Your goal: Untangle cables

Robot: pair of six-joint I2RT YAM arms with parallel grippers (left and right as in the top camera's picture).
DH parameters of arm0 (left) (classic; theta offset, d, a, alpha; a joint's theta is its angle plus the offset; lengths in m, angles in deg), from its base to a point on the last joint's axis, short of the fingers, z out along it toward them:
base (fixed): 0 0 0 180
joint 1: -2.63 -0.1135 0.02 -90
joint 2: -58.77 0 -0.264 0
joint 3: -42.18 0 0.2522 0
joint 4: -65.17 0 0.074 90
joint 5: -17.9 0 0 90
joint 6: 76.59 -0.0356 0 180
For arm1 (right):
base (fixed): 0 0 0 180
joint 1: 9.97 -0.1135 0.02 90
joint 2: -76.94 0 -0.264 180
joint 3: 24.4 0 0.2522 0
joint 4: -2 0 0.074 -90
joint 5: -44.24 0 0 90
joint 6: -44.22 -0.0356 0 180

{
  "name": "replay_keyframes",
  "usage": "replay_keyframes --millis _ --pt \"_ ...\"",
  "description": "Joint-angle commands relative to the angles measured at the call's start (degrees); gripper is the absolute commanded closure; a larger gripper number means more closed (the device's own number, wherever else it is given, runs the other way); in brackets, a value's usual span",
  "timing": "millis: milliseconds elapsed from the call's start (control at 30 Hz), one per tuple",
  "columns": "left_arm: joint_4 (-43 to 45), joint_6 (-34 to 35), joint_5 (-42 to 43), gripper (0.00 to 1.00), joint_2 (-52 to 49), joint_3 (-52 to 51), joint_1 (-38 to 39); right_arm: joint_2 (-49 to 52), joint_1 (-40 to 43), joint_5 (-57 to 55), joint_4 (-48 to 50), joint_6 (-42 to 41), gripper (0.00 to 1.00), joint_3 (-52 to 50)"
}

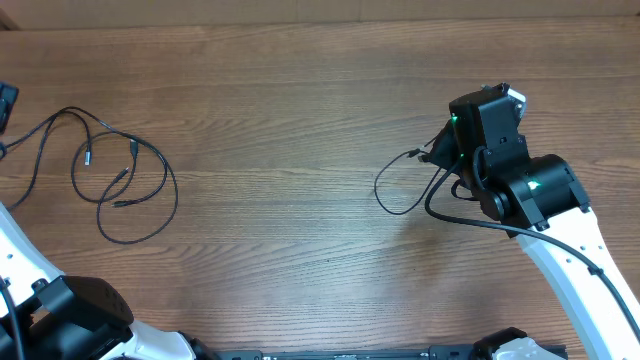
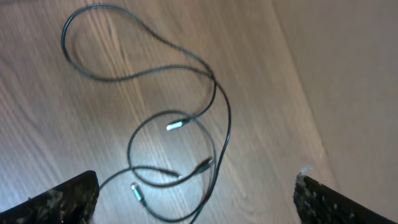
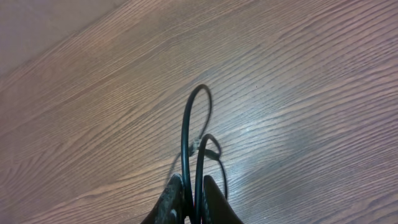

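Black fingers (image 3: 171,205) of the right end effector (image 3: 191,202) pinch tight on one thin black cable (image 3: 185,130). Its glossy cord arches up off the wood-grain worktop (image 1: 300,90) at the right side, well apart from the rest. At far left, the other cables (image 1: 125,180) lie in loose overlapping loops with metal-tipped plugs (image 2: 175,125) glinting. They sit beneath the left end effector (image 2: 196,190), whose jaws stand wide apart and empty. Separation looks well advanced: one cord lies clear, and the left pile is likely next. That calls for the left arm to drop onto a single strand near a plug and draw it free without dragging its neighbours.
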Motion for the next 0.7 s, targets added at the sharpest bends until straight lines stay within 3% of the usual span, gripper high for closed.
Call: replay_keyframes --millis 0,133,233,300,367,400,500,667 --pt "-2.73 -1.22 3.89 0.00 0.79 0.85 0.66 -0.09 0.22 0.33 0.17 -0.22 0.93 1.62" --pt "-4.13 -2.75 8.90 0.00 0.79 0.83 2.93 -0.09 0.22 2.29 0.76 -0.09 0.92 1.62" --pt "-4.22 -7.87 12.13 0.00 0.68 0.83 7.52 -0.02 0.22 9.42 4.52 2.67 0.93 1.62" --pt "-4.39 -11.85 12.20 0.00 0.44 0.81 13.05 0.52 -0.02 25.99 11.06 14.45 0.90 1.62" --pt "-4.13 -13.70 12.00 0.00 0.09 0.81 16.87 1.25 -0.35 37.24 14.32 20.79 0.73 1.60" --pt "-3.96 -14.53 11.98 0.00 -0.11 0.81 18.51 1.70 -0.50 39.58 14.97 21.77 0.58 1.62" --pt "-3.78 -15.50 10.62 0.00 -0.92 0.81 23.23 3.15 -0.59 39.26 13.97 21.68 0.47 1.60" --pt "-4.44 -17.90 10.27 0.00 -2.84 0.81 30.64 5.62 -0.39 26.47 6.25 18.97 0.43 1.60"
